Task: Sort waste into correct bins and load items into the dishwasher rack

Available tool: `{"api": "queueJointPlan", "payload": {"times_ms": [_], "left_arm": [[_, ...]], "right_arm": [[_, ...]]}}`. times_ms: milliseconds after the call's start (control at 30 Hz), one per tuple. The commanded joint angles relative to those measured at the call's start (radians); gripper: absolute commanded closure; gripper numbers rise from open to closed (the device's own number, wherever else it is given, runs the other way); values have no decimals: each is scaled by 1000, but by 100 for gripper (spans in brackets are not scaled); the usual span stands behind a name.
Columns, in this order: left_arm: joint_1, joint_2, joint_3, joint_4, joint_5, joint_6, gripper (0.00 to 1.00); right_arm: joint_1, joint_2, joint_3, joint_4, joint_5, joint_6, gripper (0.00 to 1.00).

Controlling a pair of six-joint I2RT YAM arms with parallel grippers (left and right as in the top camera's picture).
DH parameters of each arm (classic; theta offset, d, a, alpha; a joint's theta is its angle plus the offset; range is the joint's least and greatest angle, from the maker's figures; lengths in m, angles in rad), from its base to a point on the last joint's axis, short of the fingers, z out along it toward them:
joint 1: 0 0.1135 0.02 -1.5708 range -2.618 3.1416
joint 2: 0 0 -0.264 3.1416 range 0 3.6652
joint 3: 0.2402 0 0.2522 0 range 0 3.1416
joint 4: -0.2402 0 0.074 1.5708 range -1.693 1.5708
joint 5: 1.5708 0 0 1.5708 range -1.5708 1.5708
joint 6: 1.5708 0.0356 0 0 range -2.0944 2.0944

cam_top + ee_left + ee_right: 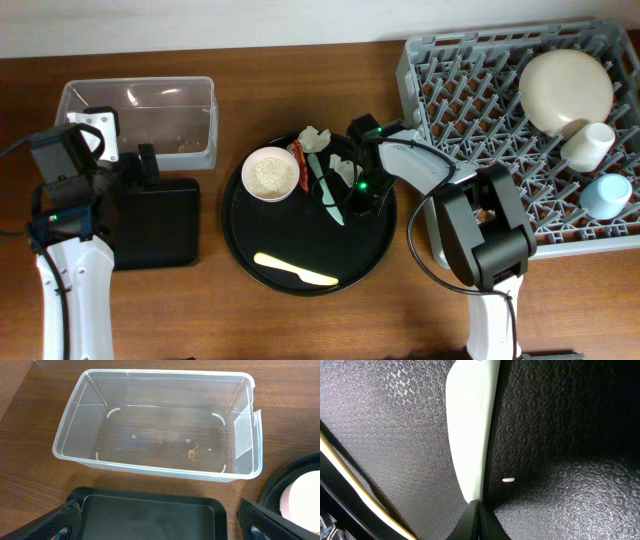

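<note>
On black tray (295,232), pale mint-green knife (326,190).

Grey plastic lattice rack (470,100), at the table's two o'clock, holds the large cream plate (565,90), small white cup (588,145) and light-blue cup (605,195). On the round black tray (250,228): pink-rimmed bowl (249,180) of whitish grains (271,174) at ten o'clock, red wrapper (299,165) beside it, crumpled white paper wad (316,138) at twelve, mint-green knife (328,190) central, yellow knife (295,269) at six. Clear plastic tub (140,120) and shallow black rectangular tray (155,225) lie at nine.
</note>
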State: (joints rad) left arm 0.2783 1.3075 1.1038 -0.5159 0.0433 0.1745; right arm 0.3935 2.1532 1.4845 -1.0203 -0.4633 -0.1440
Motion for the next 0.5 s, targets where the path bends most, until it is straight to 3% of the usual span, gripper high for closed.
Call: {"api": "queueJointPlan", "payload": {"times_ms": [0, 467], "left_arm": [[5, 0, 21, 2, -6, -13, 1], [5, 0, 21, 2, -6, -13, 1]], "right_arm": [[4, 5, -5, -27, 64, 3, 96], [5, -15, 95, -111, 196, -3, 96]]}}
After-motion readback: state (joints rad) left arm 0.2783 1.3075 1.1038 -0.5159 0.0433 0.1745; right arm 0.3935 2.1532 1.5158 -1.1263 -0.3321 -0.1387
